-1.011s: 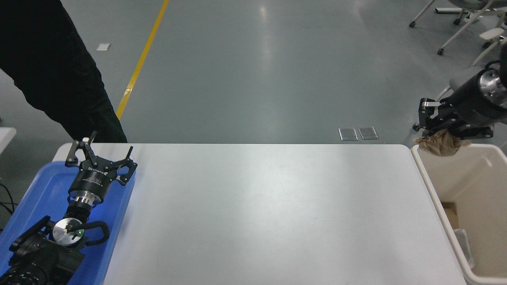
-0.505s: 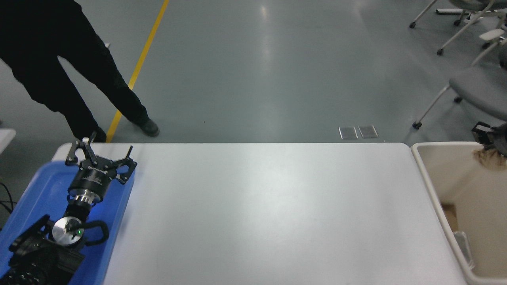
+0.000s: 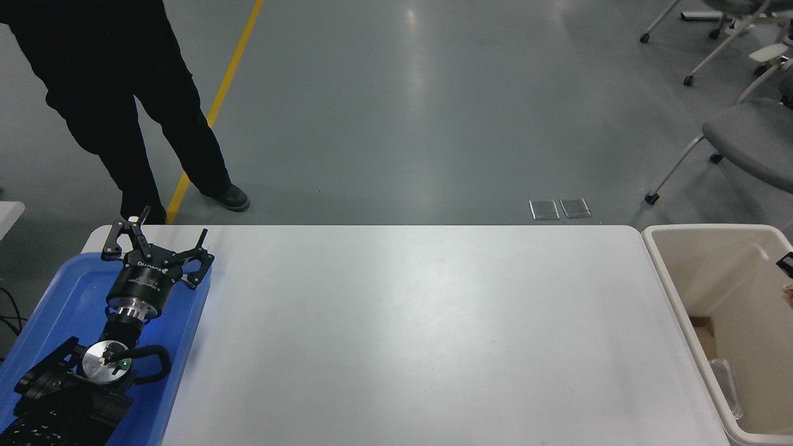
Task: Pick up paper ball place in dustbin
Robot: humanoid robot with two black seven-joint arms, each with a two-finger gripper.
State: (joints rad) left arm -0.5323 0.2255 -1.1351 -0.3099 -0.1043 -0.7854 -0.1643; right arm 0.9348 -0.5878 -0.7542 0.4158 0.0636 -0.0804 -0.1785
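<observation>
The cream-white dustbin (image 3: 664,271) stands against the table's right end. Only a small black tip of my right gripper (image 3: 785,262) shows at the picture's right edge, above the bin's inside. I cannot tell how it stands. A thin tan sliver just below it, at the very edge, may be the paper ball (image 3: 789,287); the rest of it is out of view. My left gripper (image 3: 158,240) is open and empty, parked over the blue tray (image 3: 49,310) at the lower left.
A brown cardboard piece (image 3: 702,333) and a clear plastic scrap (image 3: 725,379) lie inside the bin. A person in black (image 3: 124,93) stands beyond the table's far left corner. Office chairs (image 3: 743,133) stand at the upper right.
My right gripper has carried the paper ball rightward from the bin's far left corner across the bin, almost out of the picture. The person has stepped at the far left.
</observation>
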